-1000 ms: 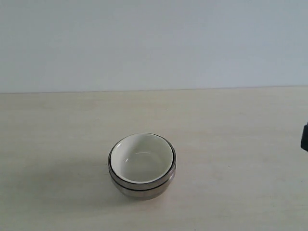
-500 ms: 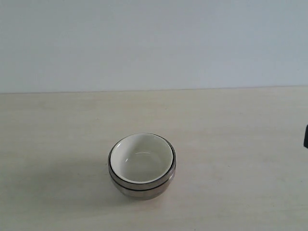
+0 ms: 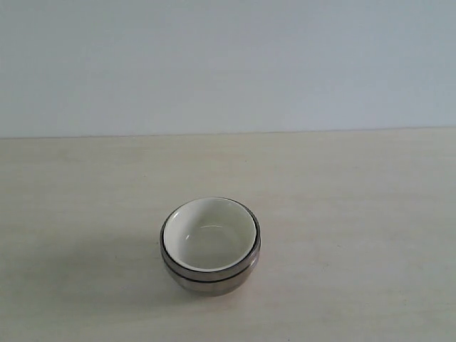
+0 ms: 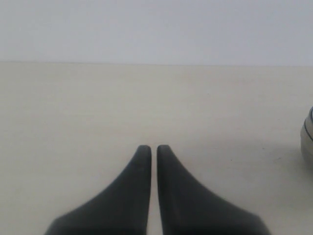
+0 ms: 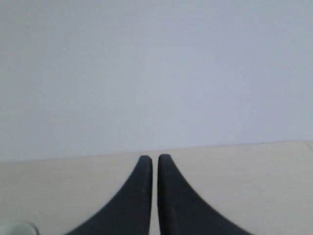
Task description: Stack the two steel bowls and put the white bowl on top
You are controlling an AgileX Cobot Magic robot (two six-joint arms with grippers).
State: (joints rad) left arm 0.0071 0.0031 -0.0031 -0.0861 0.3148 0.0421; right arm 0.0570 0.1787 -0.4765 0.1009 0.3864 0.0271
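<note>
The white bowl (image 3: pixel 210 233) sits nested inside the two steel bowls (image 3: pixel 211 278), one stack on the light table near the front middle of the exterior view. Only the steel rims and outer wall show around it. An edge of the stack's steel wall (image 4: pixel 308 142) shows in the left wrist view, well to one side of my left gripper (image 4: pixel 150 148), which is shut with nothing in it. My right gripper (image 5: pixel 151 157) is shut and empty too, pointing over bare table toward the wall. Neither gripper appears in the exterior view.
The light wooden table (image 3: pixel 342 214) runs back to a plain pale wall (image 3: pixel 228 64). A pale blurred rounded shape (image 5: pixel 17 228) shows at a corner of the right wrist view.
The dark tip of the right arm at the right edge of the exterior view has drawn out of sight. The bowl stack has not moved.
</note>
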